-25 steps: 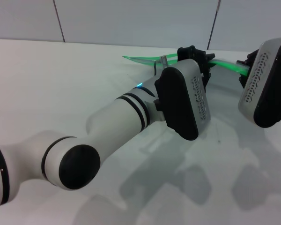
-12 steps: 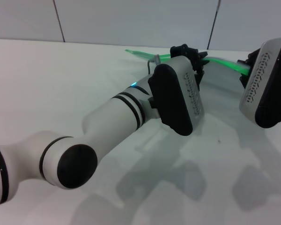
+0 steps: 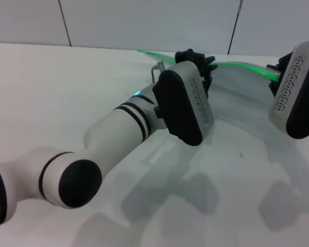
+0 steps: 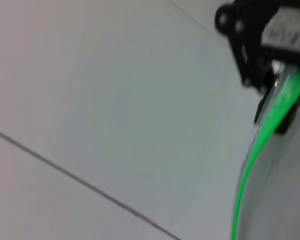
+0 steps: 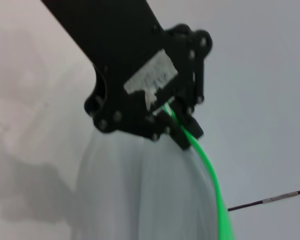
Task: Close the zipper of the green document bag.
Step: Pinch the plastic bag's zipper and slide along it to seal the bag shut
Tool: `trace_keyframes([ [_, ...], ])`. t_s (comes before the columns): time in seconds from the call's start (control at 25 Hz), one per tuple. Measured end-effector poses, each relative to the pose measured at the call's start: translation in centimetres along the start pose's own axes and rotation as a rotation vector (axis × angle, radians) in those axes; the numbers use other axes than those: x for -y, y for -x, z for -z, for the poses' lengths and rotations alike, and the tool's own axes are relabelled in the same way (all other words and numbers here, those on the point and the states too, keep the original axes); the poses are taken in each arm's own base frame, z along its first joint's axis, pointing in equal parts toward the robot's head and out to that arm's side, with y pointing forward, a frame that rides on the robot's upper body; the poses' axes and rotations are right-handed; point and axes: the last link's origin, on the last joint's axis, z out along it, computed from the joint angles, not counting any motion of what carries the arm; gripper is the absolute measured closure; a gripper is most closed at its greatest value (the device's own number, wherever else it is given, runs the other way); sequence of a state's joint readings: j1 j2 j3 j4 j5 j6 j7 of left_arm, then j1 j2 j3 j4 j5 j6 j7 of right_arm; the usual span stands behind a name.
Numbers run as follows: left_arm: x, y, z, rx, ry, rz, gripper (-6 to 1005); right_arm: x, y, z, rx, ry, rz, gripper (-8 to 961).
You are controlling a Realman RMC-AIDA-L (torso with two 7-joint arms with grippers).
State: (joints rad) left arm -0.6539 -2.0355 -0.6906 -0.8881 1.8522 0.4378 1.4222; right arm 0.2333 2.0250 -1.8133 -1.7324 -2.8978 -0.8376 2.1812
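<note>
The green document bag (image 3: 237,90) hangs as a translucent pale sheet between my two grippers, lifted off the table. Its bright green zipper (image 3: 237,65) runs along the top edge. My left gripper (image 3: 195,57) is shut on the zipper near the middle of the strip, and a short green tail sticks out beyond it to the left. The slider is hidden in the fingers. My right gripper (image 3: 274,77) is shut on the strip's right end. The right wrist view shows the left gripper (image 5: 177,120) clamped on the zipper (image 5: 210,170). The left wrist view shows the right gripper (image 4: 270,55) on the zipper (image 4: 255,150).
A white table (image 3: 67,92) spreads under both arms, with their shadows on it. A pale panelled wall (image 3: 144,20) with dark seams stands behind. My left forearm crosses the table's middle from the near left.
My left gripper has slid to the left along the green strip, away from the right gripper. The bag sheet between them now looks longer and the left tail shorter. The right gripper barely moved.
</note>
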Motion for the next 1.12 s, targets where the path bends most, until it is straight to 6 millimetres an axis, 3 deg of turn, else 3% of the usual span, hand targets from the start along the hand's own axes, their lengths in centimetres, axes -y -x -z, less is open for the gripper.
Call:
trace_keyframes([
  [1.12,0.4,6.8,2.1,0.195,-0.097,0.109,930,0.6,-2.3,1.2,-0.046,-0.04,-0.045,840],
])
